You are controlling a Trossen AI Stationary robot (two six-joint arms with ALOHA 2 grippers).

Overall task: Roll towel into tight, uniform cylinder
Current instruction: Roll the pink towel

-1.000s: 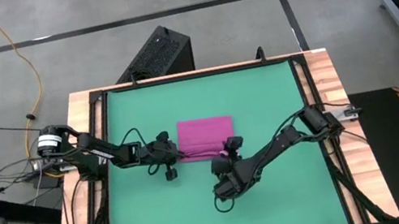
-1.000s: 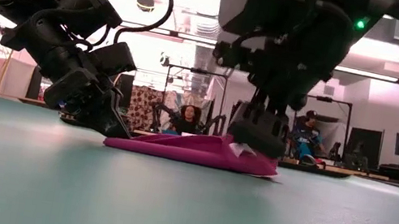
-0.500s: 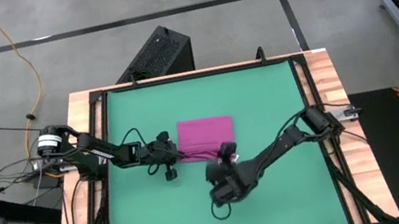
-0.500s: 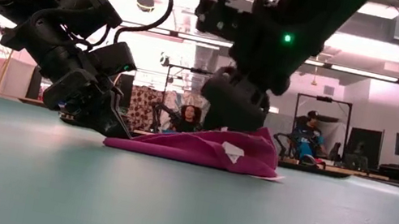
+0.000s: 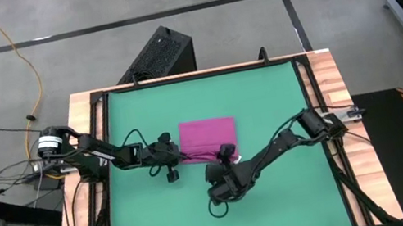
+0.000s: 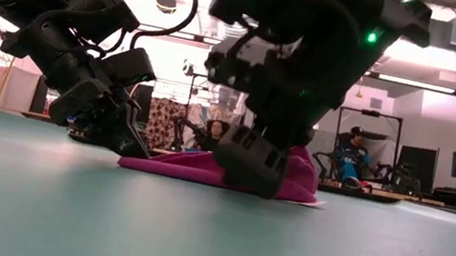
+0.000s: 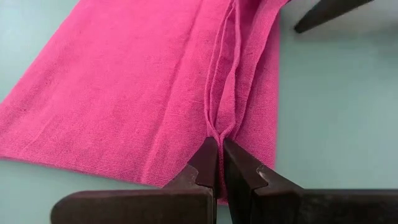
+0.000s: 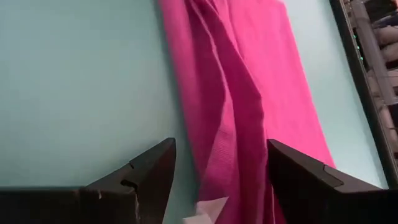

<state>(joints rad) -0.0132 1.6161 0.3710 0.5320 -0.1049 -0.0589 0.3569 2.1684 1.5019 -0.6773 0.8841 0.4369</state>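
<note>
The magenta-pink towel (image 5: 207,135) lies folded flat on the green mat (image 5: 266,101), with a raised fold along its near edge (image 8: 239,118). My left gripper (image 5: 179,157) is at the towel's near left corner, shut on it. My right gripper (image 5: 226,155) is open at the towel's near right part, with one finger (image 8: 152,171) on each side of the raised fold. The small white tag (image 8: 204,209) shows between the right fingers. In the low view the right gripper (image 6: 250,165) stands in front of the towel (image 6: 174,168). My left gripper pinches a thin raised fold at the towel's near left corner (image 7: 219,132) between its two fingers. The fingers come low from the table's left, slanting down, along the fold. The rest of the towel lies on the mat. My right gripper: I cannot tell whether its open fingers touch the cloth.
A black box (image 5: 158,54) stands beyond the table's far edge. Black rails (image 5: 329,82) frame the mat. People (image 6: 350,157) sit in the room behind the table. Bare mat lies near (image 5: 229,224) and far (image 5: 207,95) of the towel.
My right gripper has gone toward the table's left along the towel's near edge and turned. The towel's near right part has risen into a hump, while the left corner has stayed in my left gripper.
</note>
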